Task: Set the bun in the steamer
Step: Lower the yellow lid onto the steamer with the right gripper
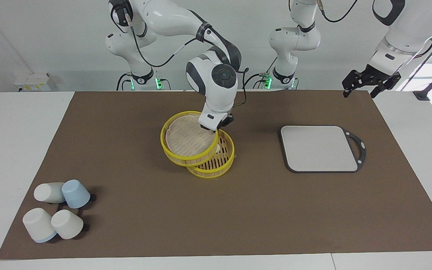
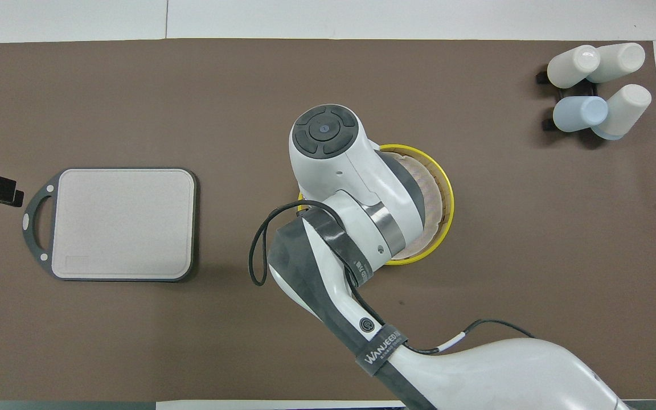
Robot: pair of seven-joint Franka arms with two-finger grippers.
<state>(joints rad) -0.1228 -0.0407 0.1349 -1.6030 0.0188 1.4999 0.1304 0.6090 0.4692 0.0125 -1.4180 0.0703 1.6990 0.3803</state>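
Observation:
The steamer's lower basket [image 1: 216, 165] with yellow rim and slatted base sits mid-table. Its pale woven lid [image 1: 186, 138], also yellow-rimmed, is tilted and shifted off the basket toward the right arm's end. My right gripper [image 1: 212, 129] is shut on the lid's rim on the side nearer the left arm's end. A small pale lump, the bun [image 1: 218, 149], peeks out inside the basket just under the lid's edge. In the overhead view the right arm hides the gripper and most of the lid [image 2: 433, 188]. My left gripper [image 1: 361, 90] waits open in the air at the left arm's end.
A grey square board [image 1: 319, 148] with a dark handle lies beside the steamer toward the left arm's end, also in the overhead view [image 2: 123, 222]. Several upturned cups [image 1: 56, 213] stand on a black rack at the right arm's end, farthest from the robots.

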